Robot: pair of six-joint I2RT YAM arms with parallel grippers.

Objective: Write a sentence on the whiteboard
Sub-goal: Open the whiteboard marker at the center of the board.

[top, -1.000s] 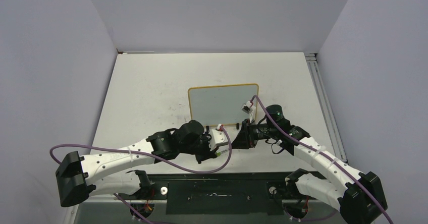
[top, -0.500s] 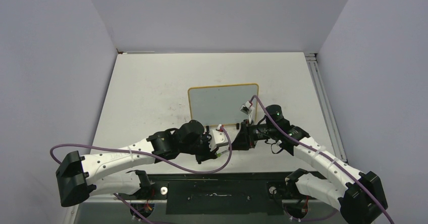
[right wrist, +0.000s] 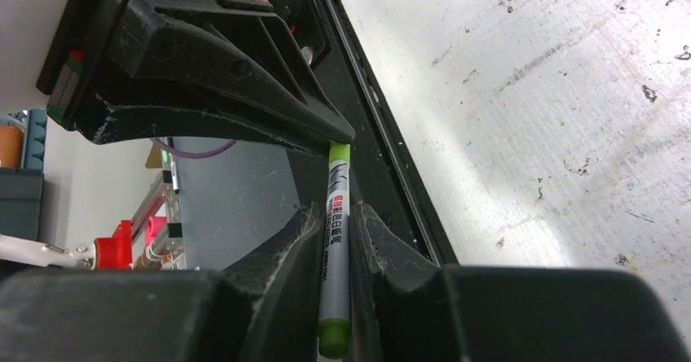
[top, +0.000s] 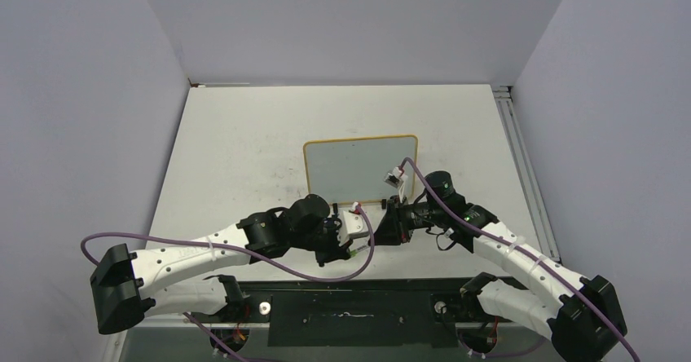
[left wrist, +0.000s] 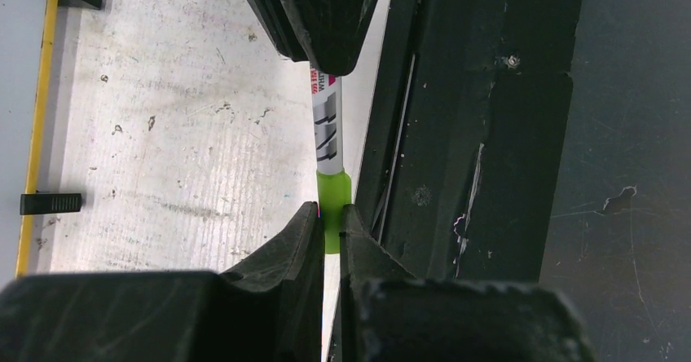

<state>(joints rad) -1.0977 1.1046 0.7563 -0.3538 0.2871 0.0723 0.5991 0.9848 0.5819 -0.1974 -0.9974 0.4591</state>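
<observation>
1 green marker (left wrist: 328, 138) – print illegible – in left pincer (left wrist: 328, 215), right pincer (right wrist: 334, 215)

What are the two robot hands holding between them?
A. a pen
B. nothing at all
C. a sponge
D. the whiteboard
A: the left gripper is shut on the green end of the pen, and the right gripper is shut on its white barrel.
</observation>
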